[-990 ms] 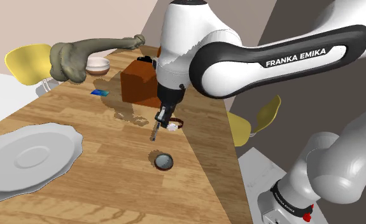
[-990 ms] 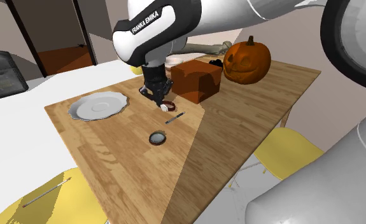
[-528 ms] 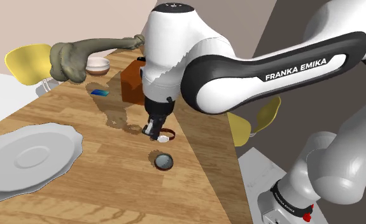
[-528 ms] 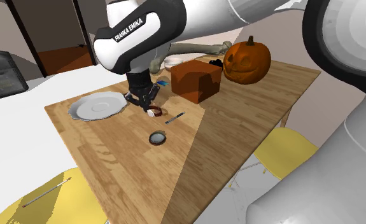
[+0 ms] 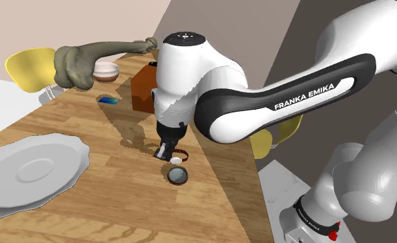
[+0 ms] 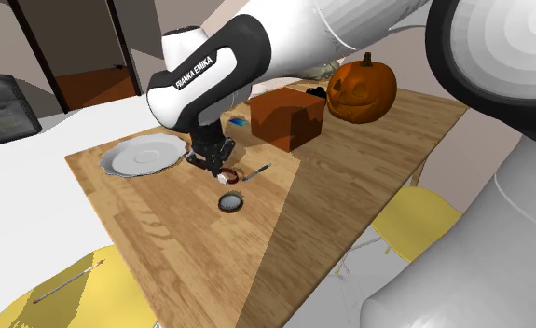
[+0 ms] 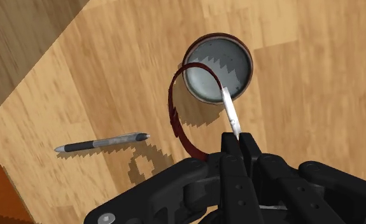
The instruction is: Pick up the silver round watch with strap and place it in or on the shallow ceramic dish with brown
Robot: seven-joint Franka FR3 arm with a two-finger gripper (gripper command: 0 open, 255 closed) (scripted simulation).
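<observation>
The gripper (image 7: 240,141) pinched the watch (image 7: 173,114) over the wooden table (image 5: 121,207), near the dish (image 7: 233,62); beige and grey walls (image 5: 52,21) stood behind.

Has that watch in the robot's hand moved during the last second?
Yes. In the shoulder view the watch, clamped in the gripper, has travelled away from the brown box and down toward the small round dish.

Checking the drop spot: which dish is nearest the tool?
The small brown-rimmed dish, just ahead of the tool; the white plate and far bowl lie well off.
</observation>
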